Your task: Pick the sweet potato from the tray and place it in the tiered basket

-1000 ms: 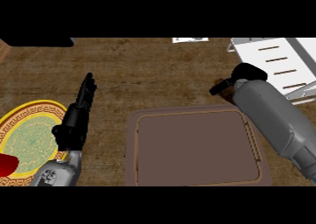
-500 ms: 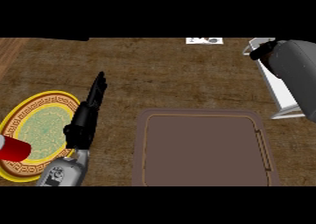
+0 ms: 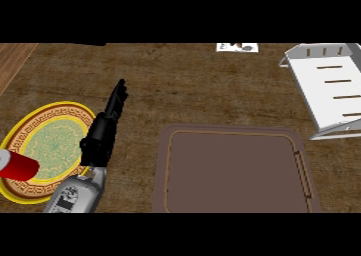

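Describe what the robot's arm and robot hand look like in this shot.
Only the left arm shows. Its forearm is a grey, rounded metallic shell with dark panel markings. The left robot hand is all black and slender, with long thin fingers. No cables or sleeves are visible. The right arm and its hand are out of view.

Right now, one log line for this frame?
left hand: open, straight, beside plate | right hand: out of view | tray: no sweet potato seen | tiered basket: upper right | red can: on plate
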